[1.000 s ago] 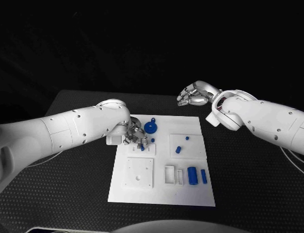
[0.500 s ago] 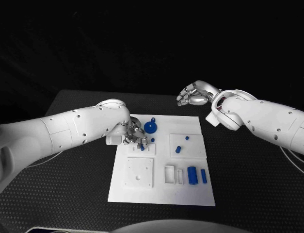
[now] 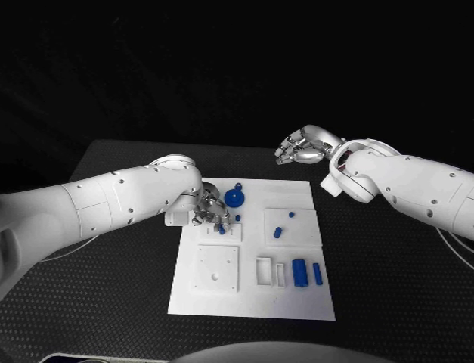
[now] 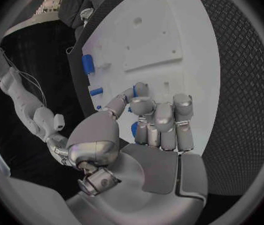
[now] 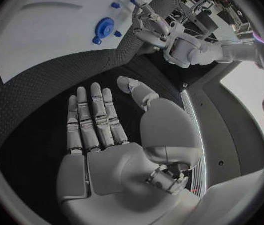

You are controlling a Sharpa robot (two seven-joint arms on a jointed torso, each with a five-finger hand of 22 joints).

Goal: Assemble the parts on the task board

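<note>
The white task board [image 3: 253,302] lies mid-table. My left hand [image 3: 206,211] hovers low over its far-left corner, fingers curled, pinching a small blue part [image 3: 221,228] above a small white square block [image 3: 230,234]. The left wrist view shows that blue part [image 4: 133,130] between thumb and fingers. A round blue knob [image 3: 236,198] lies just beyond that hand. Two small blue pegs [image 3: 277,232] stand on a white square, and two blue cylinders [image 3: 300,272] lie near the right edge. My right hand [image 3: 306,147] hangs beyond the board's far edge, holding nothing, its fingers [image 5: 94,117] stretched out.
A larger white square block [image 3: 218,268] and a white slotted holder [image 3: 269,272] sit on the board's near half. Black textured table [image 3: 389,302] surrounds the board. The right wrist view shows the board [image 5: 44,30], the knob [image 5: 104,26] and my left hand [image 5: 147,22].
</note>
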